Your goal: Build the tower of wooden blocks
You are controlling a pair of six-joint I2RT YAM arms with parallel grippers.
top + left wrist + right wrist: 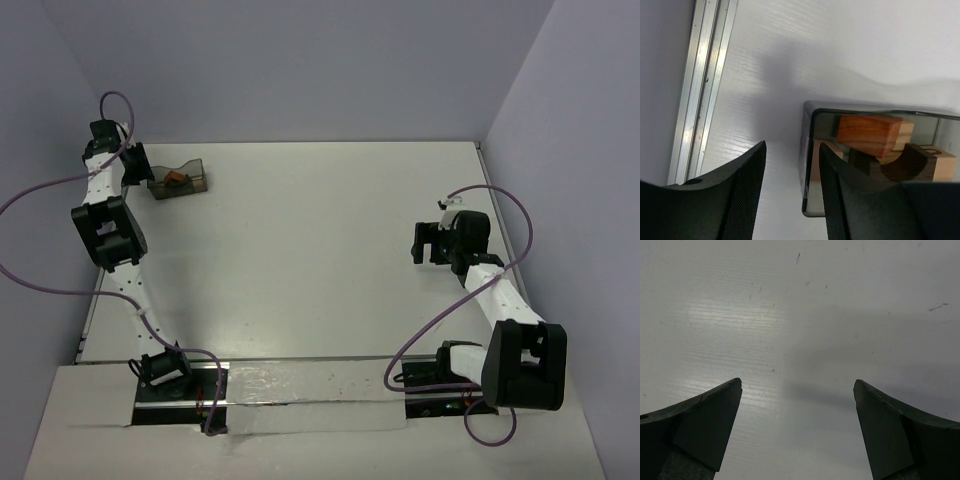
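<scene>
**Tower not started: blocks are all in the container**

- No stack anywhere on the table. Zero blocks are placed as far as any view shows.
- Every block I can see sits in the grey container at the far left of the table. The wrist view shows a loose pile there: a red-brown block lies on top, with tan blocks under and beside it. There is also a darker arched piece. I can't get an exact count through the tinted wall.
- The left gripper is at the container's left end, with the jaws partly apart and straddling that end wall. One finger is outside over the table and the other is just inside or above the rim. It is not clamped on anything, and I can't tell whether the inner finger touches the wall.
- The right gripper is well apart on the right side, jaws fully spread over bare table and holding nothing.

My read on what's left is everything. The blocks have to come out of the container, either picked one by one or tipped out. After that comes a base block on open table, then the rest stacked on it. The pile is jumbled, so I expect the first grasp to be awkward.
</scene>
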